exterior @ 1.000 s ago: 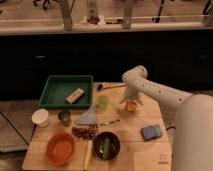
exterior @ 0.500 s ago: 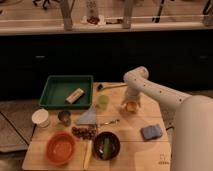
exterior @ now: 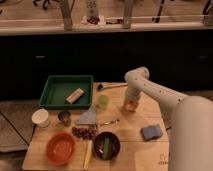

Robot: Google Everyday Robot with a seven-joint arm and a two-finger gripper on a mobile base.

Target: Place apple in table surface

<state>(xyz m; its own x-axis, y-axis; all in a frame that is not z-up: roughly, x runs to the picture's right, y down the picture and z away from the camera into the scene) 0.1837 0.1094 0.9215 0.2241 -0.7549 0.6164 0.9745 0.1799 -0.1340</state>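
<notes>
The apple (exterior: 130,106), small and orange-yellow, sits at the tip of my gripper (exterior: 130,103), right at or just above the table surface (exterior: 127,132) of pale wooden planks. The gripper points down from the white arm, which reaches in from the right, and it looks shut on the apple. It is over the table's middle right, to the right of a small green cup (exterior: 103,101). The apple's underside is hidden, so I cannot tell whether it touches the wood.
A green tray (exterior: 55,92) holding a tan block stands back left. A spoon (exterior: 111,86) lies behind the gripper. A white cup (exterior: 40,117), metal cup (exterior: 64,117), grapes (exterior: 84,133), orange bowl (exterior: 61,148), dark bowl (exterior: 106,145) and blue sponge (exterior: 151,131) lie nearer.
The gripper's open fingers have sunk slightly toward the table and closed around the apple; nothing else has moved.
</notes>
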